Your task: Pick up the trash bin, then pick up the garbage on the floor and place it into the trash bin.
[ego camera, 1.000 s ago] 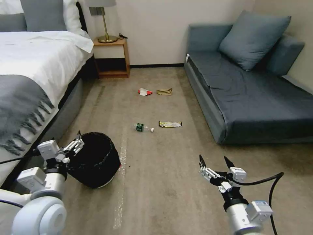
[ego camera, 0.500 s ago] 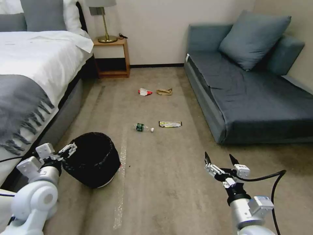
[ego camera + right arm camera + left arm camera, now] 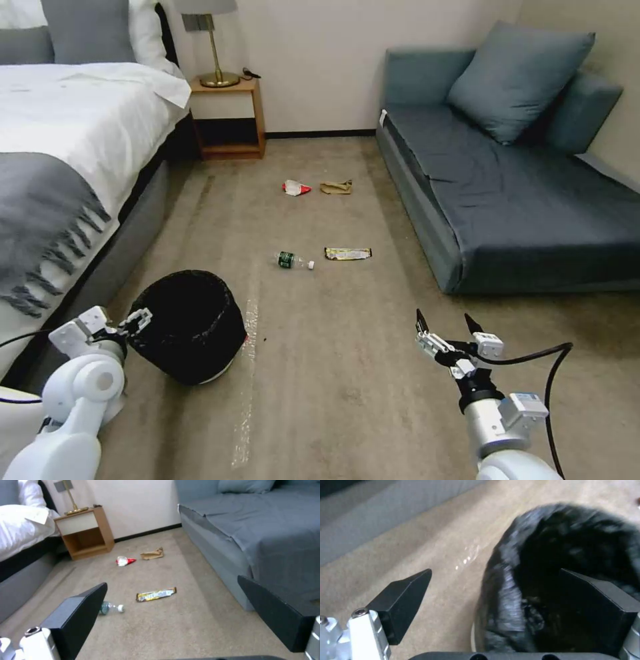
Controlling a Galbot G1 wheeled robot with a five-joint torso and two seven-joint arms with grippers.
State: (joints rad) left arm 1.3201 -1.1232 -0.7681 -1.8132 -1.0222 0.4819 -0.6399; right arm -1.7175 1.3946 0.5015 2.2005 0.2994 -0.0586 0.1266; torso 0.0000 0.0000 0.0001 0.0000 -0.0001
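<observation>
Since a second ago the left gripper [image 3: 137, 319] has dropped from above the trash bin [image 3: 190, 327] to its near rim, while the right gripper [image 3: 447, 328] has barely shifted. The left fingers [image 3: 401, 597] stand wide, one outside the wall and one over the black bag liner [image 3: 573, 542], gripping nothing yet. If they close on loose liner alone, I judge the bin could slip or tip. Nothing can be made out inside the dark bin. Ahead of the wide, empty right gripper lie the bottle [image 3: 293, 261] and gold wrapper [image 3: 347, 253]; farther ahead are the snack packet [image 3: 295, 189] and paper bag [image 3: 337, 187].
</observation>
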